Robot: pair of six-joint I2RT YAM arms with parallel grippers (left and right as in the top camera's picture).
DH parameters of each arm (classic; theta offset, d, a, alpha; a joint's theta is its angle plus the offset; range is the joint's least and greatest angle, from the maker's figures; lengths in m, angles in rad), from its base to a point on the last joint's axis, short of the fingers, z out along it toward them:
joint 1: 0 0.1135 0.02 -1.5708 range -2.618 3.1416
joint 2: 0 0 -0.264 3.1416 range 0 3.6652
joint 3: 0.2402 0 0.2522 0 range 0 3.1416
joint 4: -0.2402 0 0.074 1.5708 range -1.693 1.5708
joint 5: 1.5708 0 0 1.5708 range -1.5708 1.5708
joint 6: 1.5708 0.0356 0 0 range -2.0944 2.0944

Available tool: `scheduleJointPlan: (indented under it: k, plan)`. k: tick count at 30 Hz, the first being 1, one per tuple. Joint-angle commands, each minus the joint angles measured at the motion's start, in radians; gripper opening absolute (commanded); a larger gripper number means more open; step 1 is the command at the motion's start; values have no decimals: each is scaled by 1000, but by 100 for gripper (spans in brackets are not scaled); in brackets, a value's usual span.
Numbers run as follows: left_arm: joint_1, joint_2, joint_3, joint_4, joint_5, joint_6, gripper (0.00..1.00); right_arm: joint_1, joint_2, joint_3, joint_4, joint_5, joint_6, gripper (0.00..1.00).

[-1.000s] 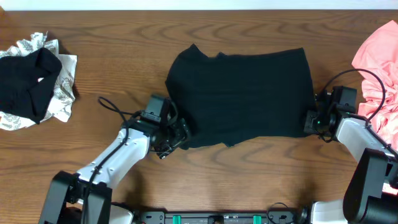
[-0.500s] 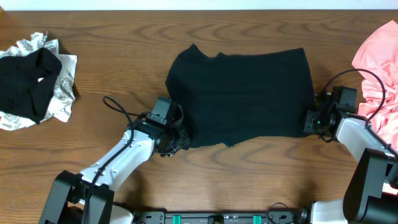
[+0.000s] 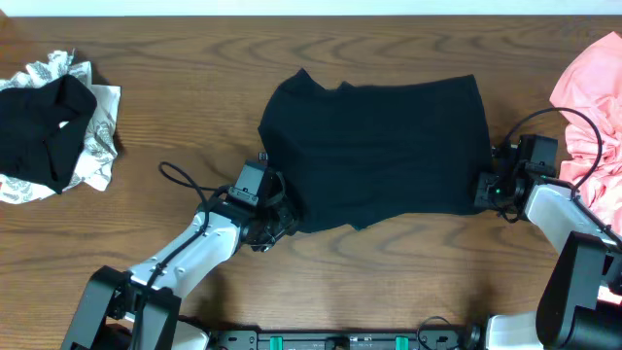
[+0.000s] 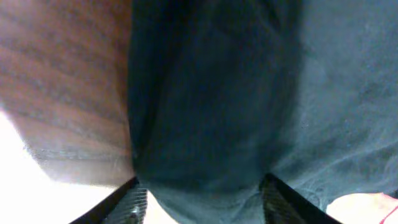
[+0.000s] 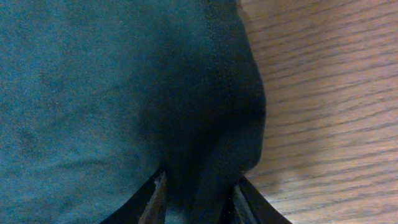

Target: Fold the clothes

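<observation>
The black shirt [image 3: 379,146] lies spread out in the middle of the table [image 3: 194,58]. Its shape is roughly a rectangle, with a small point sticking out at its far left corner.

The left gripper [image 3: 277,222] is at the near left corner of the shirt, low over the table and touching the cloth. In the left wrist view its two fingers [image 4: 127,205] stand rather wide apart. Dark cloth fills the space between them, and bare wood shows on the left side. Whether they really press the cloth or only stand around it, I cannot tell.

The right gripper [image 3: 483,190] is at the near right corner of the same shirt. In the right wrist view its two tips are close to each other, and a thick fold of the hemmed edge (the seam line is visible) sits between them, not yet pinched, so this one is not yet grasping the shirt. The wood is bare just to the right of that fold.

A pink tee [image 3: 593,87] lies crumpled at the right edge of the table, just beside the right arm and apart from the black shirt. At the far left of the table, well apart from the shirt, another black garment [image 3: 44,126] lies bunched on top of a white-grey patterned piece [image 3: 97,146].
</observation>
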Motion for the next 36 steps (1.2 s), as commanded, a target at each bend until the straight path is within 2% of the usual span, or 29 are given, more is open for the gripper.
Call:
scheduleJointPlan:
  k: [1, 4, 6, 9, 10, 11, 16, 20, 27, 36]
  plan:
    - [-2, 16, -28, 20, -10, -26, 46, 0, 5, -19, -2, -20, -4, 31]
    - [-2, 16, -23, 38, 4, -18, 38, 0, 5, -19, -2, -21, -3, 30]
    - [-2, 16, -11, 35, 7, 29, 31, 0, 5, -18, -8, -29, 5, 26]
    - [-2, 16, 12, 11, 7, 87, 20, 0, 5, -2, -40, -39, 8, 5]
    - [-2, 16, 18, 4, 6, 99, 19, 0, 5, 8, -57, -38, 8, 1]
    - [-2, 16, 24, -2, 6, 119, 13, 0, 5, 22, -79, -38, 8, 1]
    - [0, 16, 38, -19, 6, 141, 6, 0, 5, 70, -145, -23, 27, 1]
    - [1, 16, 71, -58, 1, 199, 6, 0, 5, 79, -154, -7, 45, 1]
    - [39, 16, 212, -248, -122, 309, 6, 0, 5, 87, -172, -3, 46, 1]
    - [109, 16, 250, -267, -125, 351, 6, -1, 5, 149, -238, -3, 60, 1]
